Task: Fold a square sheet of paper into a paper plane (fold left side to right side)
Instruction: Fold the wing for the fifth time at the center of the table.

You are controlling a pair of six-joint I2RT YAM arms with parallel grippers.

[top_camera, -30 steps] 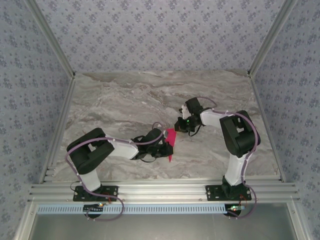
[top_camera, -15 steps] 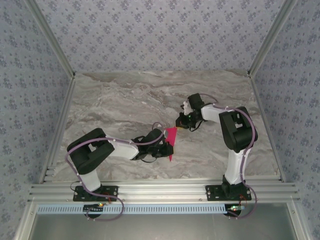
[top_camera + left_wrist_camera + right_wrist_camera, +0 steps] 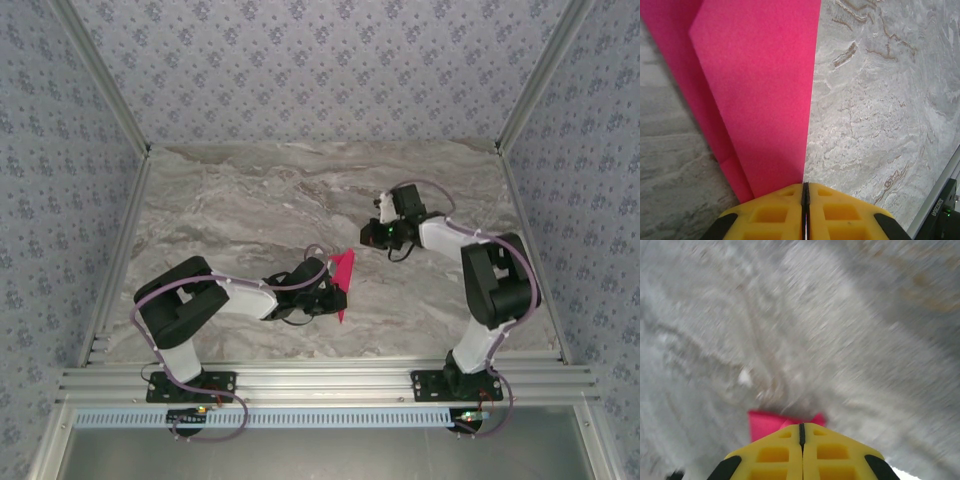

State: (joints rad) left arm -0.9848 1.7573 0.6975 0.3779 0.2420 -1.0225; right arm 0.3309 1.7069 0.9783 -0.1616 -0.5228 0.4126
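Note:
The magenta-pink paper plane (image 3: 342, 273) is a slim pointed fold standing on edge over the marble table, near the middle. My left gripper (image 3: 334, 292) is shut on its lower end. In the left wrist view the pink layers (image 3: 760, 90) fan out from the closed yellow fingertips of the left gripper (image 3: 805, 184). My right gripper (image 3: 371, 237) hangs a short way to the paper's upper right, apart from it. Its jaws are shut with nothing between them. In the blurred right wrist view the pink paper (image 3: 766, 422) lies just beyond the right gripper (image 3: 801, 426).
The grey marble tabletop (image 3: 230, 210) stretches open to the back and left. Aluminium frame rails (image 3: 320, 382) run along the near edge, and patterned walls close in the sides and back.
My right gripper has drawn back from the paper's upper tip toward the upper right, its arm swinging right. The left gripper still holds the paper in the same place.

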